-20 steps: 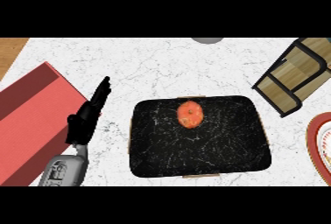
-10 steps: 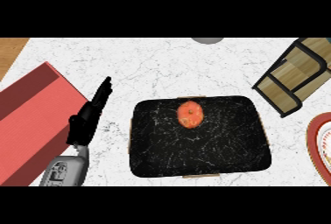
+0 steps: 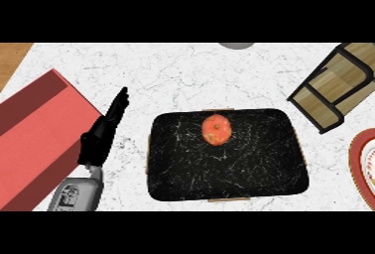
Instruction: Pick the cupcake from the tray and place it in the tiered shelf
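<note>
White marble-patterned counter [image 3: 183, 74] with grey veining, seen from steeply above; a strip of wood-toned surface shows at the far left corner. We note the cupcake [image 3: 217, 129], an orange-red oval with a slightly mottled top, sitting on the tray [image 3: 227, 173] in its far half, close to the far rim and roughly centred side to side. The tray is a rounded-corner rectangle, black with fine white streaks like dark stone, with thin tan tabs at its near and far edges; we see nothing else on it. The left hand [image 3: 102, 134] lies just left of the tray, apart from it, black fingers straight and held together, pointing away toward the far side and touching nothing; its grey forearm enters from the lower edge. The right hand shows nowhere in the view. Left of the hand, a flat red mat-like slab [image 3: 36, 144] lies on a diagonal, darker along one band. At far right stands the tiered shelf [image 3: 341, 87], light wood panels in a dark frame, tilted in view, well apart from the cupcake. A red-rimmed plate [image 3: 364, 166] is cut by the right edge. A small grey round object [image 3: 236, 45] sits at the far edge.
</note>
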Controlling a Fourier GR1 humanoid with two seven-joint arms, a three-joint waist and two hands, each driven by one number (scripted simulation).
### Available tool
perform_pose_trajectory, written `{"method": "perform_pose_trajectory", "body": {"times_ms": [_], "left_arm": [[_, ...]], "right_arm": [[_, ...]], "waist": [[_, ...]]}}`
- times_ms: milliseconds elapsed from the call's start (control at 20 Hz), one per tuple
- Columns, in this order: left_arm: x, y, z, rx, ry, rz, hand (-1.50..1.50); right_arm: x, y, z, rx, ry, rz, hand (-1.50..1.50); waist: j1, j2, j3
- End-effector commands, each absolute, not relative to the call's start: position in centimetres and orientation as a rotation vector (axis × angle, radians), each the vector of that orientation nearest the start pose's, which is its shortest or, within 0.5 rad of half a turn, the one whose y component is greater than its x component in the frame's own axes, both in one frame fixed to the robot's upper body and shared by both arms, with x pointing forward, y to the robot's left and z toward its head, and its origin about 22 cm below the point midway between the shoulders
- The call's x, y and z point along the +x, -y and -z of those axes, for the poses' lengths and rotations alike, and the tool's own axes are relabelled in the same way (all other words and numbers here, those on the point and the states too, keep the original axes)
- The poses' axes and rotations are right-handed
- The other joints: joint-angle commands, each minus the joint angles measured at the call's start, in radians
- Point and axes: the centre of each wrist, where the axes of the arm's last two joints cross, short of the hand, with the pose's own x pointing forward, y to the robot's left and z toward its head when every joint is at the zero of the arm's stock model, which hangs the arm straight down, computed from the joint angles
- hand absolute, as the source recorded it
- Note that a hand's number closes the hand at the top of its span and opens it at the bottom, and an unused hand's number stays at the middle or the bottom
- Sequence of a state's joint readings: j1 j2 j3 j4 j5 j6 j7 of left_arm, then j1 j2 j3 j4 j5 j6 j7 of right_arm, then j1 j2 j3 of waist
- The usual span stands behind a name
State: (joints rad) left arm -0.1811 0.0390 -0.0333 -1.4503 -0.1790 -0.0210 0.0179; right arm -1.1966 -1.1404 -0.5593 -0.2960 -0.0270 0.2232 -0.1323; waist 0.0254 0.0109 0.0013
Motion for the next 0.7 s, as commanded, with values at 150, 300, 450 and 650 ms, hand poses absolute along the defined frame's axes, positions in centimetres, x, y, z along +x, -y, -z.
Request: {"method": "perform_pose_trajectory", "body": {"times_ms": [150,300,450,650], "left_arm": [[28.0,-20.4,-0.5,0.082,1.602,0.293,0.0],[28.6,-20.7,-1.6,0.082,1.596,0.283,0.0],[28.7,-21.5,-1.7,0.08,1.595,0.26,0.0],[28.4,-22.1,-1.5,0.094,1.595,0.254,0.0]], "right_arm": [[24.9,59.1,-36.5,-0.657,1.738,0.322,-1.5],[22.4,61.0,-35.0,-0.69,1.679,0.279,-1.5],[20.6,62.0,-34.7,-0.684,1.667,0.235,-1.5],[18.3,63.2,-34.0,-0.7,1.654,0.155,-1.5]], "waist": [[0.011,0.011,0.002],[0.001,0.012,0.006],[0.001,0.013,0.008],[-0.012,0.011,0.012]]}}
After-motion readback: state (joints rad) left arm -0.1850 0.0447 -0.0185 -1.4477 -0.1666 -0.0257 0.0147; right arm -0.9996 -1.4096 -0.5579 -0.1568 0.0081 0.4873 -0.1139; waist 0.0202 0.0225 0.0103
